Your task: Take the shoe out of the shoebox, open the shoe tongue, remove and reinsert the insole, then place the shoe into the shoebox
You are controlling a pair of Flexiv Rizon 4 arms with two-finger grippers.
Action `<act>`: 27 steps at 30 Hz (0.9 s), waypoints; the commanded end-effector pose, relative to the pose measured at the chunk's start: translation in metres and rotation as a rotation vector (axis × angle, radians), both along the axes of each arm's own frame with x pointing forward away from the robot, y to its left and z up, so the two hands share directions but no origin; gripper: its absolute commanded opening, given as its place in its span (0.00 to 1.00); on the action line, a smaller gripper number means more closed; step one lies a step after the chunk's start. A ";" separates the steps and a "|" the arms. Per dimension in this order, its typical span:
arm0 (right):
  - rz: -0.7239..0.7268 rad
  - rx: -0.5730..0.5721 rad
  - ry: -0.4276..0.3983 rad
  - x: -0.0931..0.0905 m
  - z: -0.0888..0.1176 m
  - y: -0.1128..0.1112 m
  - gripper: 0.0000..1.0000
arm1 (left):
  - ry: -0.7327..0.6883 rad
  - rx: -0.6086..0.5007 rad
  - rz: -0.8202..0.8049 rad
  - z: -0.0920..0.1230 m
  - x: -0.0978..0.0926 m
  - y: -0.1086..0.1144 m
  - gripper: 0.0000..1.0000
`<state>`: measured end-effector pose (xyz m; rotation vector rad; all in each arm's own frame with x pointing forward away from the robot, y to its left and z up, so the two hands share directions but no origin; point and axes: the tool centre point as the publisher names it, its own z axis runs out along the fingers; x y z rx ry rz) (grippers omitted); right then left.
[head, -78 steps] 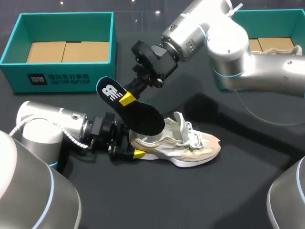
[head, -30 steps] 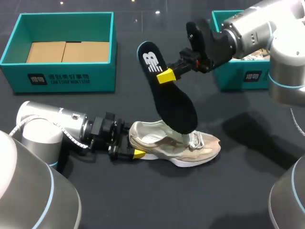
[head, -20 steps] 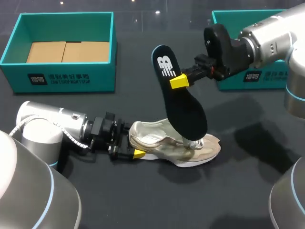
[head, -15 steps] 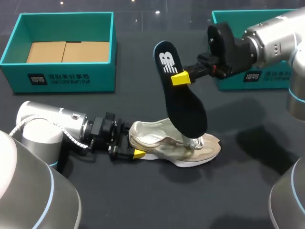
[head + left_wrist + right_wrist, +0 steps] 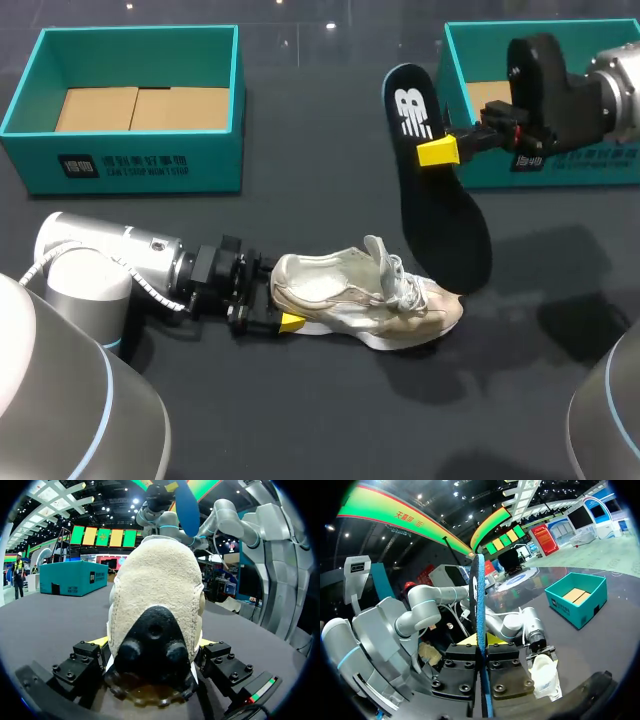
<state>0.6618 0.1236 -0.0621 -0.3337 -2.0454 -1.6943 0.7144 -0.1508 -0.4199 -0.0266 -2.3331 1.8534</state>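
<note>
The pale shoe [image 5: 370, 298] is sat upright on the black table [image 5: 300, 420], outside both boxes. Its heel is clamped from both sides by the left end effector [image 5: 278, 302], which is seen best in the left wrist view. The black insole [image 5: 437, 200] is held up in the air, pinched tight near its heel end by the right end effector [image 5: 437, 152]. Its toe end is hung down near the shoe's toe, and contact can't be told. One teal shoebox [image 5: 130, 150] is parked far left and another [image 5: 540, 24] far right.

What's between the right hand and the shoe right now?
The black insole, held in the right hand, hangs down toward the toe of the shoe; head view shows it.
</note>
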 end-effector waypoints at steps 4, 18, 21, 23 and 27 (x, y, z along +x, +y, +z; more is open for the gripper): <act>-0.090 -0.045 -0.020 -0.013 0.004 -0.004 0.00 | 0.000 0.001 0.000 -0.002 0.001 0.001 0.00; -0.179 -0.037 -0.039 -0.024 0.020 -0.038 0.00 | 0.000 0.001 0.000 -0.002 0.001 0.001 0.00; -0.195 -0.033 -0.020 -0.024 0.016 -0.037 0.00 | 0.000 0.001 0.000 -0.002 0.001 0.001 0.00; -0.214 -0.032 -0.009 -0.025 0.011 -0.037 0.00 | 0.000 0.001 0.000 -0.002 0.001 0.001 0.00; -0.248 0.015 -0.002 -0.030 0.004 -0.037 0.00 | 0.000 0.001 0.000 -0.002 0.001 0.001 0.00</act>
